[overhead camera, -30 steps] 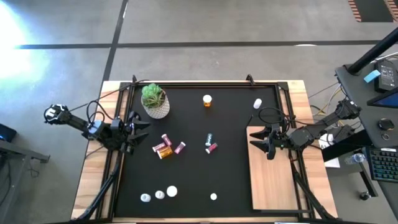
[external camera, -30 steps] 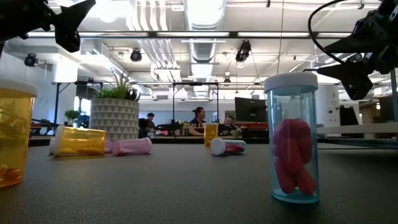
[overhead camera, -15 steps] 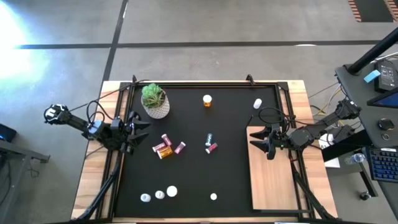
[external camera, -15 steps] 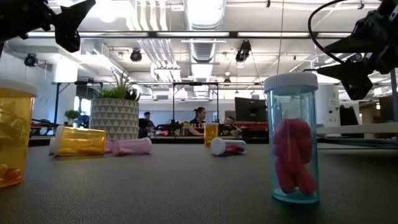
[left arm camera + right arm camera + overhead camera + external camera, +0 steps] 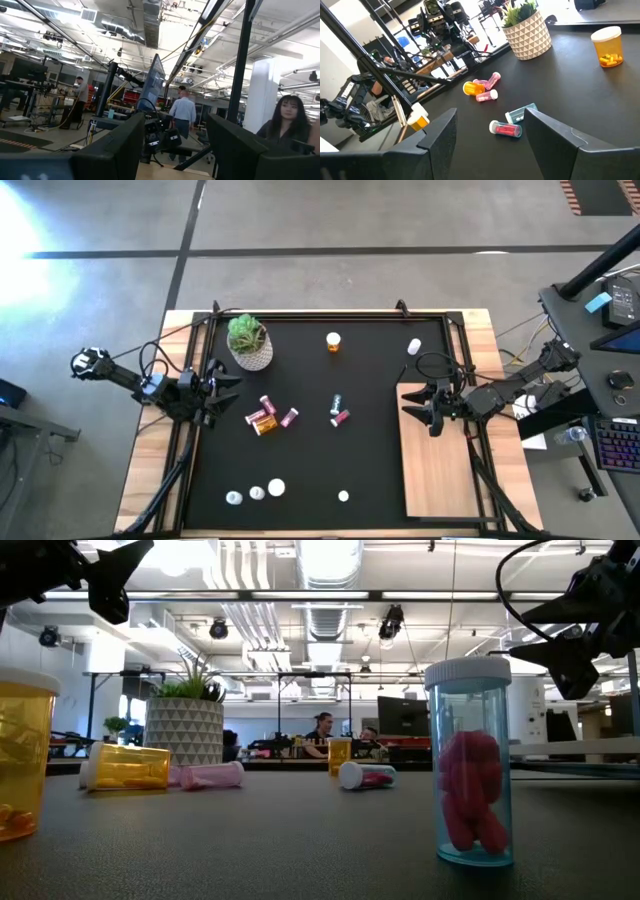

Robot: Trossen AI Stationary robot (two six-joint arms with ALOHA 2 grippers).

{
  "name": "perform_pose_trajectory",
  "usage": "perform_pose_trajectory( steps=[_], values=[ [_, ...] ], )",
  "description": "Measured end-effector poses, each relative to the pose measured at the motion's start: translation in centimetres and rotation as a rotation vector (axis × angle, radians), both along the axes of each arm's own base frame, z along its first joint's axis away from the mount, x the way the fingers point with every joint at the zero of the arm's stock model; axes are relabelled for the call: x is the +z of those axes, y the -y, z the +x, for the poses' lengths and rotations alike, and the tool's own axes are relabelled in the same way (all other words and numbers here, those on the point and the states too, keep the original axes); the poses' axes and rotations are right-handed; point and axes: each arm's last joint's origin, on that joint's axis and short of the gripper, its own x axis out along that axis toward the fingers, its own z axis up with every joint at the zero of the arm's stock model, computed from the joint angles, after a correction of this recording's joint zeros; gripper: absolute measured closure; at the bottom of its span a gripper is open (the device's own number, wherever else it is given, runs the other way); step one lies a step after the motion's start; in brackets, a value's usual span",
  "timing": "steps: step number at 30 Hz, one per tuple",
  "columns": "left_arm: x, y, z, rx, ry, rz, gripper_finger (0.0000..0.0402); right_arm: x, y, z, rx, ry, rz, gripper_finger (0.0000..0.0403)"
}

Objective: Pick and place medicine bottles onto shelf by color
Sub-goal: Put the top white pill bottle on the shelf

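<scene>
From above I see my left gripper (image 5: 222,392) at the left edge of the black mat (image 5: 370,360), a little left of the middle of the frame. Its fingers are apart and hold nothing. My right gripper (image 5: 425,407) is on the right side, over the top left corner of the shelf (image 5: 440,470). Its fingers are apart too, with nothing between them. The shelf is a pale wood board lying flat in the lower right of the mat.

The medicine bottles are spread over the mat. A small pile (image 5: 268,416) of pink ones and an orange one lies just right of my left gripper. Two more (image 5: 338,410), one teal and one pink, lie on their sides near the middle. An orange bottle (image 5: 333,340) stands near the top middle, and a white one (image 5: 414,347) is near the top right. Three white-capped bottles (image 5: 255,493) sit in a row at the bottom left, and one more (image 5: 343,496) sits at the bottom middle.

A potted plant (image 5: 249,343) stands in the upper left of the mat.
</scene>
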Motion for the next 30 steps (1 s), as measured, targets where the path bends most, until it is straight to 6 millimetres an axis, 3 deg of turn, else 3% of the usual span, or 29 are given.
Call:
perform_pose_trajectory(
  steps=[13,15,18,24,30],
  values=[
    [0.0,0.0,0.0,0.0,0.0,0.0,0.0202,0.9,0.0,0.0,-0.007,0.096,0.166,0.0184],
    [0.0,0.0,0.0,0.0,0.0,0.0,0.0202,1.9,0.1,-0.1,-0.001,0.191,0.201,0.0184],
    [0.0,0.0,0.0,0.0,0.0,0.0,0.0202,3.1,0.2,-0.3,-0.011,0.291,0.105,0.0184],
    [0.0,0.0,0.0,0.0,0.0,0.0,0.0202,6.1,0.8,-1.0,-0.138,0.479,0.067,0.0184],
    [0.0,0.0,0.0,0.0,0.0,0.0,0.0202,10.9,1.4,-1.5,-0.337,0.424,-0.19,0.0184]
  ],
)
